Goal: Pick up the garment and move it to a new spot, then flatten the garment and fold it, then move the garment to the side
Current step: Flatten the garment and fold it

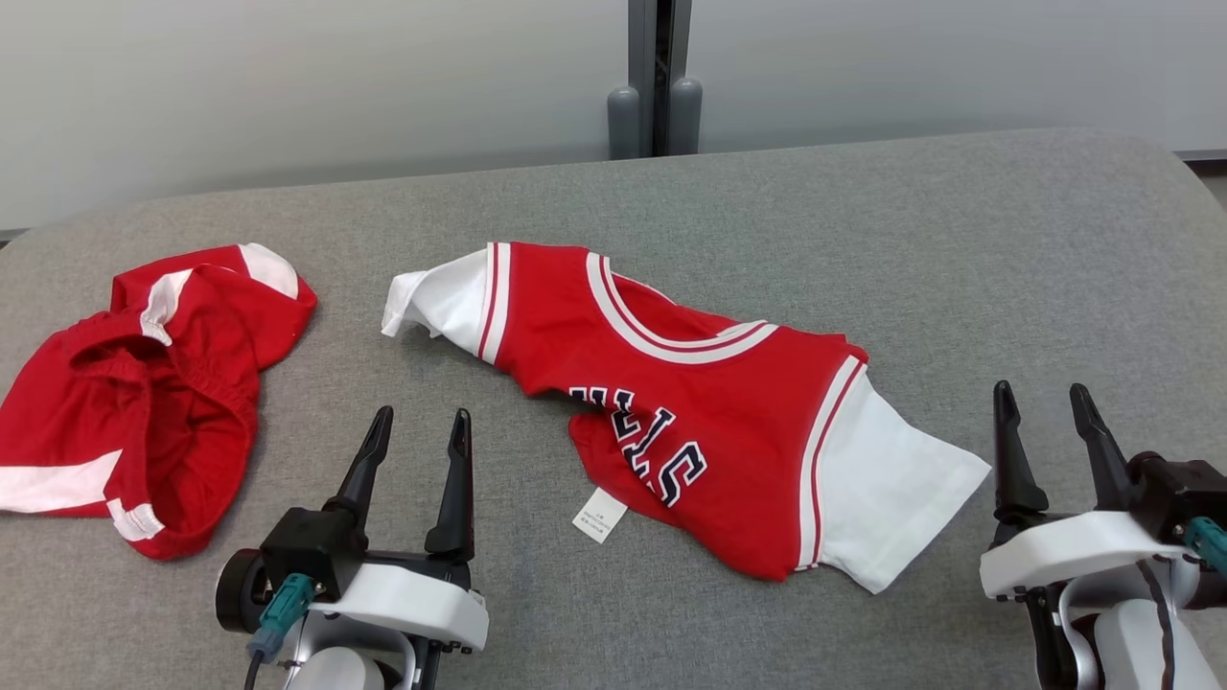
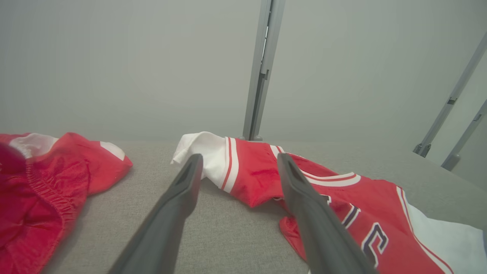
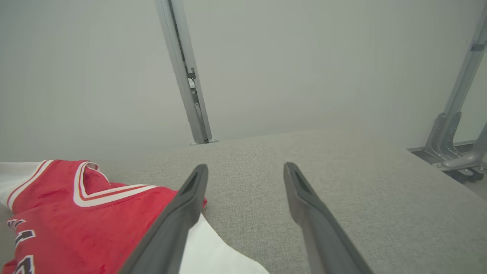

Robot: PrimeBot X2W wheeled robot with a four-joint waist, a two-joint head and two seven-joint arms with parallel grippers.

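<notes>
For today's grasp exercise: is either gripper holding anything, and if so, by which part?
Nothing is held. The left gripper and right gripper both stand open, clear of the red jersey.

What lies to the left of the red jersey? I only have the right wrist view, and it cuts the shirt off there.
Observer: A pair of red shorts with white trim, crumpled, lying apart from the jersey on the grey table.
Operator: Where is the other arm?
Observer: The left gripper is open and holds nothing. Its fingers point into the gap between the two garments.
Operator: Anything at the jersey's near hem?
Observer: A white label lies on the table at the turned-up hem, just below the lettering.
</notes>
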